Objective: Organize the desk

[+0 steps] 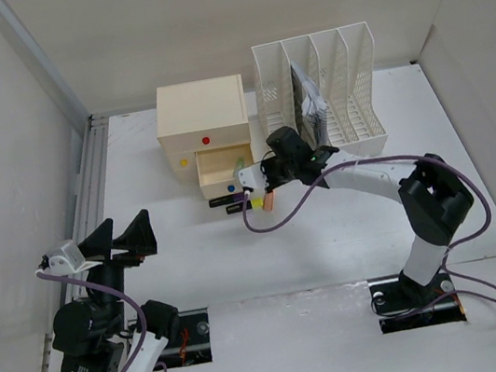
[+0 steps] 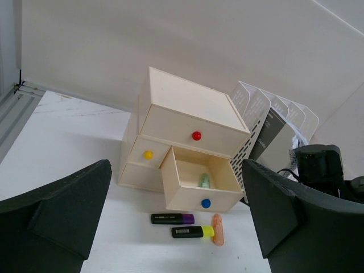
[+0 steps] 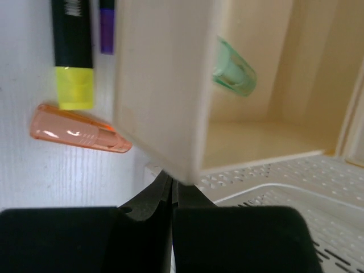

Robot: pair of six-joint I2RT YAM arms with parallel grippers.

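Black and parked at the far left, your left gripper (image 1: 122, 236) hovers above the large flat white desk (image 1: 332, 239) with its two wedge-shaped fingers (image 2: 62, 210) spread wide and nothing between them; leave it there, clear of the work. Moving right, the small cream wooden drawer box (image 1: 201, 118) sits at the back of the desk, its lower drawer with the blue knob (image 2: 200, 186) pulled open and one pale green translucent pen (image 2: 204, 180) already lying inside. Just in front of that drawer three pens lie loose on the desk: a black marker with a purple end (image 2: 172, 218), a black highlighter with a yellow cap (image 2: 193, 231), and a translucent orange highlighter (image 2: 217, 229) beside it. Your right gripper (image 3: 170, 187) hangs at the drawer's front right corner with its fingers pressed together, gripping nothing, and whether they touch the wood you cannot tell. The step in hand looks like gathering those loose pens into the drawer, so part the fingers first, come down over the orange one since it lies nearest, pinch it across its middle, and lift clear of the drawer wall before you carry it over, or you may nudge the drawer shut. Further right stands the white slotted file rack (image 1: 322, 89), holding papers; keep your elbow off it
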